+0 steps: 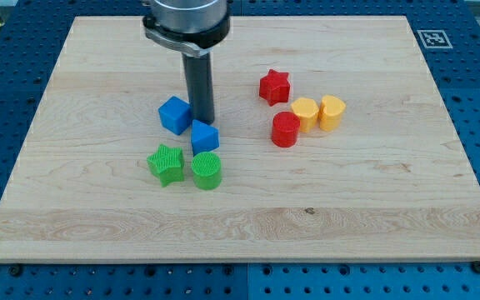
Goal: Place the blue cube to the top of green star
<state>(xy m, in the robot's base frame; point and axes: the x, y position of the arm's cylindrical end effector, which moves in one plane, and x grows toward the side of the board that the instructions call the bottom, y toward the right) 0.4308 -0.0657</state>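
Green star (166, 163) low on the wooden board (73, 208), blue cube (175, 114) just above it — rod touching its right side, my tip (205, 122) partly hidden behind a second blue block (204, 137), no pincer fitted, green cylinder (207, 170) beside the star, red and yellow blocks well right

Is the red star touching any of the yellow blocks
No, the red star sits apart toward the view's top, with bare board between it and the two yellow blocks.
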